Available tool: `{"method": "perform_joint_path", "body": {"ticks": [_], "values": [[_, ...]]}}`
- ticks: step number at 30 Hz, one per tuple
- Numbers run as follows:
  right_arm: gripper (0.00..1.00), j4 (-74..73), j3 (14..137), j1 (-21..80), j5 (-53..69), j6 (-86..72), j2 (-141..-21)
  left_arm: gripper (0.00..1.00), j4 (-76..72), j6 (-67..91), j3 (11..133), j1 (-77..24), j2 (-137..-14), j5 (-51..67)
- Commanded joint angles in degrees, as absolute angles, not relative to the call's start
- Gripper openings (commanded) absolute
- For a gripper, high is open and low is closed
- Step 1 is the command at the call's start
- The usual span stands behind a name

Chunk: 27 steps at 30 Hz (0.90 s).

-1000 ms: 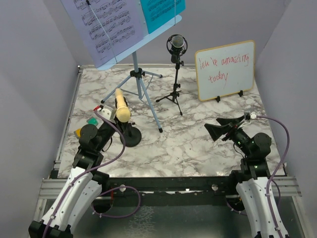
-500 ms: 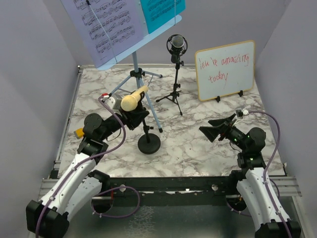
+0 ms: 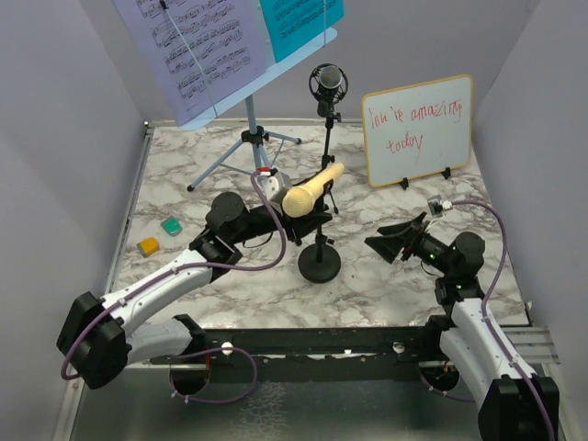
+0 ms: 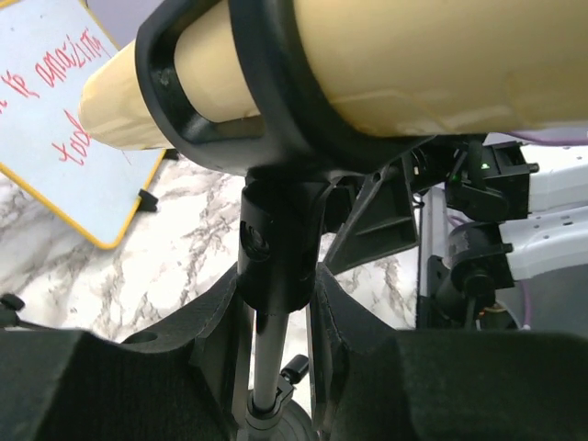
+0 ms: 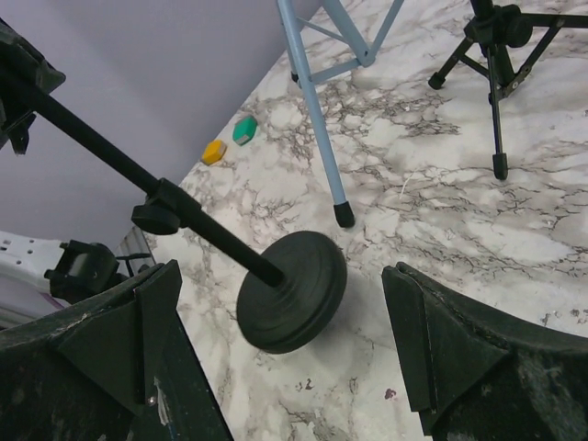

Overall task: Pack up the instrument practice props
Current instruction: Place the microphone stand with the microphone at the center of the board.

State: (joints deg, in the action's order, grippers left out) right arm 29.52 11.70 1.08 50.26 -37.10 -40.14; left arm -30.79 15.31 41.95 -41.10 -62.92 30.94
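My left gripper (image 3: pixel 299 223) is shut on the black pole (image 4: pixel 276 266) just under the clip that holds the cream handheld microphone (image 3: pixel 312 189). The microphone lies tilted in that clip. The stand's round base (image 5: pixel 294 292) is tipped and seems to hang just off the marble. My right gripper (image 5: pixel 280 276) stands open, its fingers to the right of that base without touching it. At the back stands the light-blue music rack (image 3: pixel 276 64) with a printed music sheet (image 3: pixel 197 46) and a cyan sheet (image 3: pixel 299 23). The black studio microphone (image 3: pixel 328 84) on its small tripod stands beside it.
A wood-framed whiteboard (image 3: pixel 418 129) with red writing leans at the back right. A green block (image 3: pixel 171 224) and an orange block (image 3: pixel 148 246) lie at the left. One rack leg (image 5: pixel 317 110) ends just behind the lifted base. Grey walls close in the table.
My left arm has carried the cream microphone and its stand from the left side to the table's middle, tilting it. The right gripper has edged left toward the base, still open.
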Motion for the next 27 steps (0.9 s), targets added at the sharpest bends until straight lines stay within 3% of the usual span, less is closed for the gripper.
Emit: {"method": "perform_joint_path", "body": {"ticks": [1, 10, 20, 21, 25, 27], "values": [[1.0, 33.39, 11.18, 1.49, 50.9, -36.43, -42.05, 0.0, -41.08, 9.37, 45.62, -42.09, -66.53, 29.45], [0.96, 36.91, 11.8, 5.06, 50.43, -33.91, -48.7, 0.0, -48.24, 7.57, 44.99, -42.04, -75.46, 28.13], [0.88, 33.18, 13.44, 15.04, 40.63, -24.89, -51.44, 0.0, -46.43, 4.38, 45.6, -40.83, -78.06, 30.31], [0.86, 34.03, 13.3, 15.43, 40.23, -24.39, -51.54, 0.02, -46.41, 4.81, 45.69, -40.67, -78.75, 30.73], [0.85, 36.12, 13.27, 16.96, 37.41, -22.36, -52.33, 0.27, -46.24, 5.12, 44.74, -40.41, -78.66, 30.17], [0.84, 37.69, 13.46, 17.63, 36.85, -22.67, -53.63, 0.44, -46.23, 6.22, 44.18, -40.43, -77.71, 27.85]]}}
